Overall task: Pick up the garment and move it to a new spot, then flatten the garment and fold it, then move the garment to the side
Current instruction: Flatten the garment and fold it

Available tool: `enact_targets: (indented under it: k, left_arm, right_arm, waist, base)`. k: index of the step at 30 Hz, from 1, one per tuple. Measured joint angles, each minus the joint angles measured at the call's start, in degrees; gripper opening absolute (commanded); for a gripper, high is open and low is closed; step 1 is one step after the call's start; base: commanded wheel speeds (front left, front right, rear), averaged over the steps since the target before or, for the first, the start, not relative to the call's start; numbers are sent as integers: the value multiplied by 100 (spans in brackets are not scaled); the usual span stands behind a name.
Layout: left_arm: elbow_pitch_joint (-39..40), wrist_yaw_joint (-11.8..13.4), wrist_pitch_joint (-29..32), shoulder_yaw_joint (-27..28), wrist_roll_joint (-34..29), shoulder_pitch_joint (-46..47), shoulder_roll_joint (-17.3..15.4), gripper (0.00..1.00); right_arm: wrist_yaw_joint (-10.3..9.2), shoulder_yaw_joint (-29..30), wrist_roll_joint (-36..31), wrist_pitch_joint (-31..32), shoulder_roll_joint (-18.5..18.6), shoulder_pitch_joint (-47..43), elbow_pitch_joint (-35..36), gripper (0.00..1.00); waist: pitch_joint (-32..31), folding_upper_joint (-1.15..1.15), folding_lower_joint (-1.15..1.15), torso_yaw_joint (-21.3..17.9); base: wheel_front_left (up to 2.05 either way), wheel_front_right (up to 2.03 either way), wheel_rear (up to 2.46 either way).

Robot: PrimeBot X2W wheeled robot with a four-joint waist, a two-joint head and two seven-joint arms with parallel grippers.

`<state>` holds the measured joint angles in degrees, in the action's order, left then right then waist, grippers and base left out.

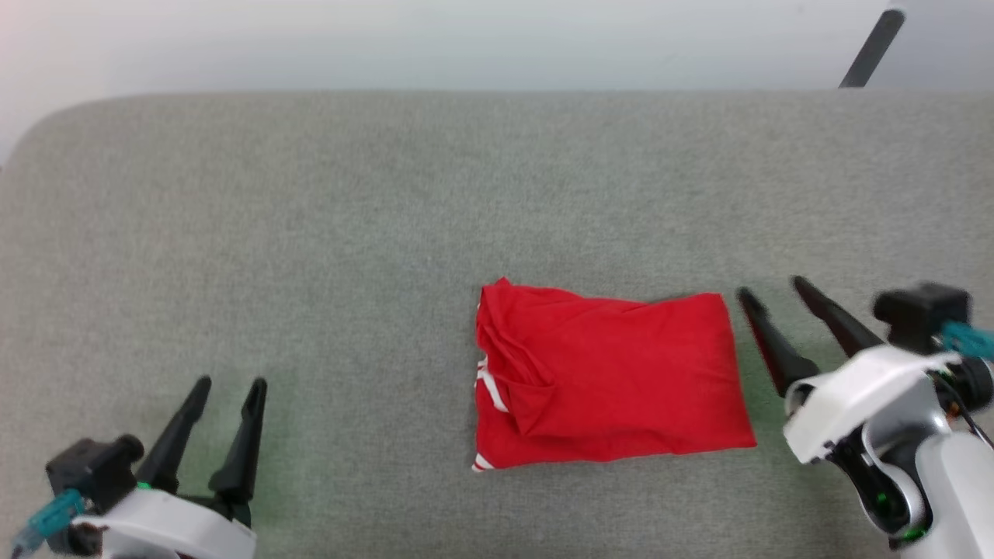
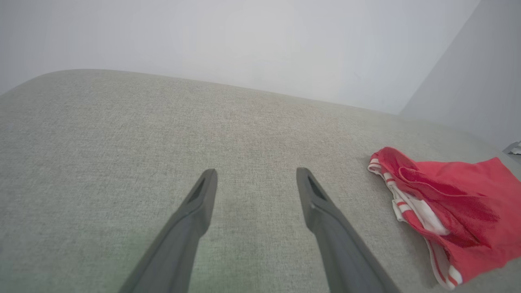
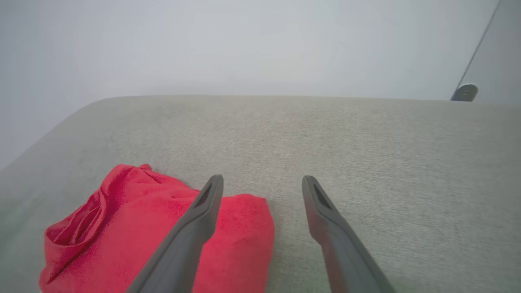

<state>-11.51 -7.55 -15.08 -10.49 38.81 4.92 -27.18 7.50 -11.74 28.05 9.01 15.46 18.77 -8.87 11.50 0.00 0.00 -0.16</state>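
1. In my head view, the garment (image 1: 613,380) lies lower centre of the frame, a little right of the middle, on the grey woven surface (image 1: 311,194).
2. It is folded into a rough red rectangle. Its left edge is bunched in loose layers, and white-and-red striped trim (image 1: 488,380) peeks out there and at the lower left corner.
3. The right gripper (image 1: 772,287) sits at the right of the frame, with its 2 dark fingers spread and pointing up and to the left.
4. Nothing is between those fingers. The nearer one ends just beside the garment's upper right corner, and I cannot tell whether it touches the cloth.
5. In my right wrist view, the left finger crosses in front of the red cloth at lower left, and the right finger is over bare grey fabric.
6. The left gripper (image 1: 231,381) is at the lower left of the head view, spread wide and empty, well apart from the garment.
7. In my left wrist view, both fingers are over bare fabric, and the garment lies at the right edge with its striped trim facing them.
8. A dark slanted bar (image 1: 874,48) shows at the upper right of the head view, beyond the surface.
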Motion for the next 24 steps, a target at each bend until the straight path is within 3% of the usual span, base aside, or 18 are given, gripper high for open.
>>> enact_targets:
  k: [10,24]
  left_arm:
    - [-129,1,0,212,-140,-414,148,100]
    - [450,1,0,768,-690,-1396,406,100]
  right_arm:
    - [0,339,-338,-1266,-136,-616,-448,100]
    - [0,809,-278,-1336,69,-1691,82,100]
  waist:
    - [-555,0,0,-108]
    - [-1131,0,0,-58]
  base:
    - [0,0,0]
    - [0,0,0]
